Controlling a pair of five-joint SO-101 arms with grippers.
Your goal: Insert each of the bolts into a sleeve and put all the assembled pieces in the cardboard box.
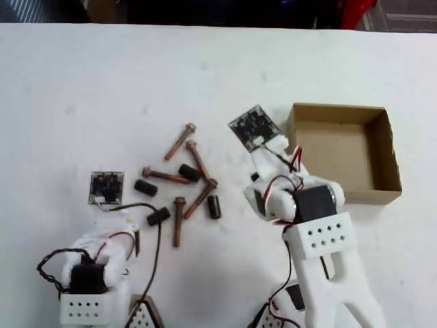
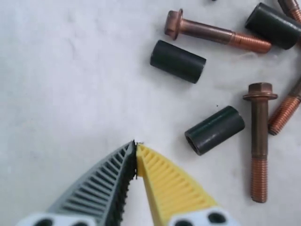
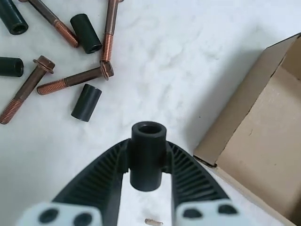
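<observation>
High view: the brown cardboard box (image 1: 334, 154) shows me its bare floor; copper bolts (image 1: 178, 222) lie scattered. Left wrist: left end effector (image 2: 136, 147) clenched. Right wrist: right end effector (image 3: 148, 142) grips a black cylindrical sleeve (image 3: 148, 162) beside the box, axis along the jaws.

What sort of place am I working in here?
Probably a lab or workshop bench for assembly practice: a white table, loose copper bolts and black sleeves, and a cardboard box.
</observation>
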